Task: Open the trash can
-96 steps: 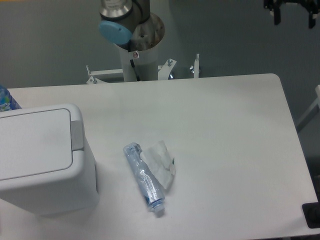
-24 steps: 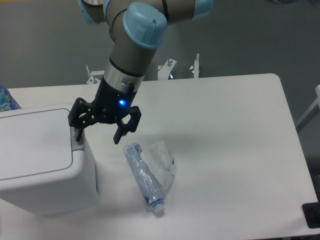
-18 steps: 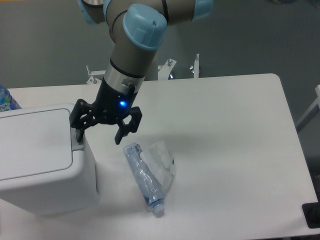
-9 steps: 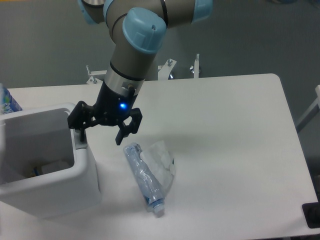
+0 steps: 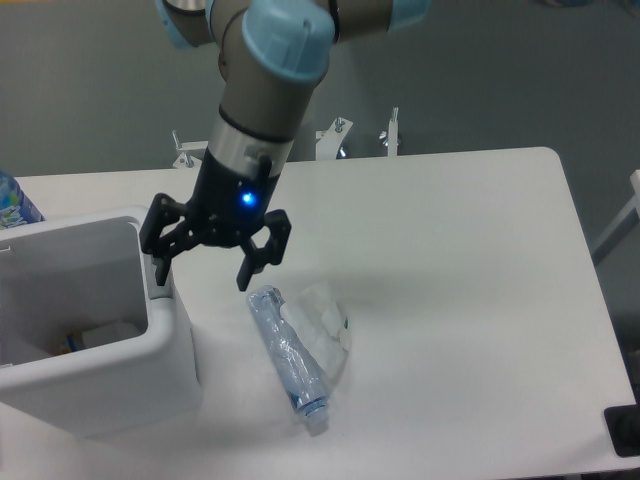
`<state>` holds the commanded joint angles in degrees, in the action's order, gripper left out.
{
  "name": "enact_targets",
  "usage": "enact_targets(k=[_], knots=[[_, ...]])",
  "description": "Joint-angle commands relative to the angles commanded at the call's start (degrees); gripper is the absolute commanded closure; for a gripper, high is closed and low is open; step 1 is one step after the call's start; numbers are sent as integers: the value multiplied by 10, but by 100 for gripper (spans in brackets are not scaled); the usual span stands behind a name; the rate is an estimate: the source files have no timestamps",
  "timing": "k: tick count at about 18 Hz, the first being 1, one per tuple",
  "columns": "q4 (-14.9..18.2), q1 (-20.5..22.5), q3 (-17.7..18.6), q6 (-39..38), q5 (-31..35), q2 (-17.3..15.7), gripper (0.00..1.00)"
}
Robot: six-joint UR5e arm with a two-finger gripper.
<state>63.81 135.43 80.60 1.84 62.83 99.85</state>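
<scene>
At the far left edge, a small piece of a blue-and-green patterned object (image 5: 12, 200) is peeking out behind the bin; what it is cannot be told. Next to it, the large boxy white plastic trash can (image 5: 120, 385) with rounded corners is sitting on the left front part of the flat white worktop (image 5: 450, 300). Its top is showing open: the inside is lying in view, with a few pale items at the bottom, too dim to identify. A small grey push-button tab (image 5: 157, 290) is sitting at the can's right rim.

Just above that rim, the black two-finger hand (image 5: 207, 262) of the silver and light-blue robot arm (image 5: 262, 90) is hanging with its fingers pointing down and spread wide apart, gripping nothing. Its left-side finger (image 5: 160, 258) is reaching down right at the grey tab, touching or nearly touching it; which one cannot be told. The other finger is hovering over bare worktop beside the can's right wall. A blue light is glowing on the wrist above the fingers.

To the right of the hand and nearer the front edge, a crushed clear plastic bottle (image 5: 290, 355) is lying flat on the worktop, apart from the can, with a crumpled clear wrapper (image 5: 328, 325) touching its right side.
</scene>
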Motion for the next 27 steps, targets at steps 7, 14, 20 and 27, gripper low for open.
enact_targets(k=[7,14,20,27], knots=[[4,51,-29,85,224,-3,0],[-11,150,-28,183,237,-3,0],[0,186,-17,358,324,-2,0],[91,230,3,658,366,-33,0]])
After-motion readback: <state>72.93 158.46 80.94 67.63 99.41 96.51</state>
